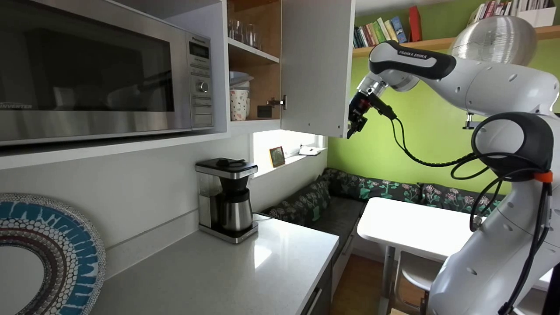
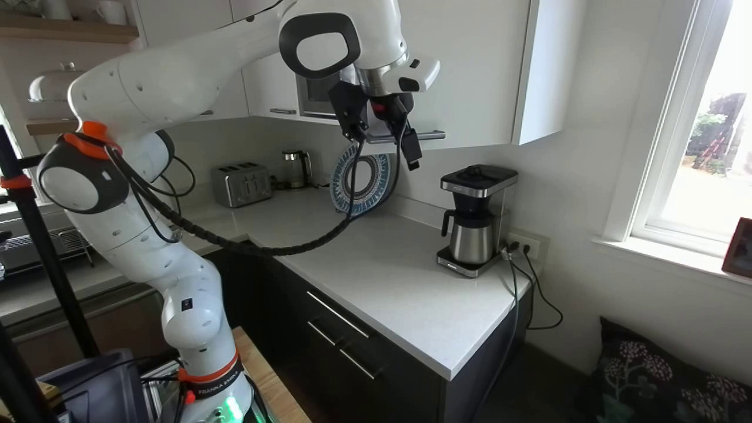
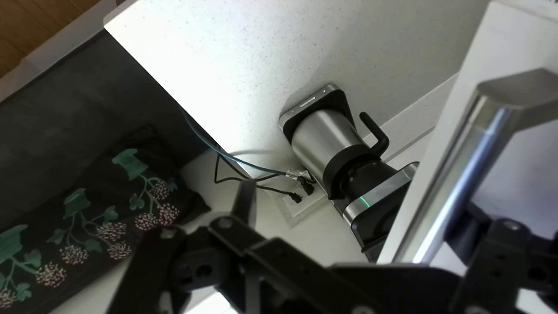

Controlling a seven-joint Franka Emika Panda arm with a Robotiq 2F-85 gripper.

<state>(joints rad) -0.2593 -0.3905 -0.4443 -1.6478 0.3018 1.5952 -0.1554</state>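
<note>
The fingers (image 3: 246, 203) stand wide apart. In the wrist view the metal handle (image 3: 462, 174) runs between them, close beside one; whether it is touched cannot be told. That handle sits low on the outer face of the cabinet door (image 2: 464, 64), level in an exterior view and partly covered by the fingers. An exterior view gives instead the door's inner face and a hinge (image 1: 283, 103), with the door swung open and the handle hidden. Only there do the contents of the cabinet (image 1: 264, 83) show: glasses (image 1: 247, 35) on the upper shelf (image 1: 262, 53), a speckled cup (image 1: 239, 105) below. The microwave (image 1: 100, 74) beside them looms large.

Lower down, the coffee maker (image 3: 324, 135) stands on the counter (image 3: 244, 65) in all three views; the wrist view adds green marks on its metal band and black plugs (image 3: 307, 187) at the wall. Farther along, a round patterned plate (image 2: 342, 176) leans in both exterior views, while a toaster (image 2: 242, 185) and a kettle (image 2: 294, 170) appear in an exterior view alone. Floral cushions (image 1: 389, 192) show in every view; books (image 1: 378, 33) above the green wall (image 1: 380, 162) in just an exterior view.
</note>
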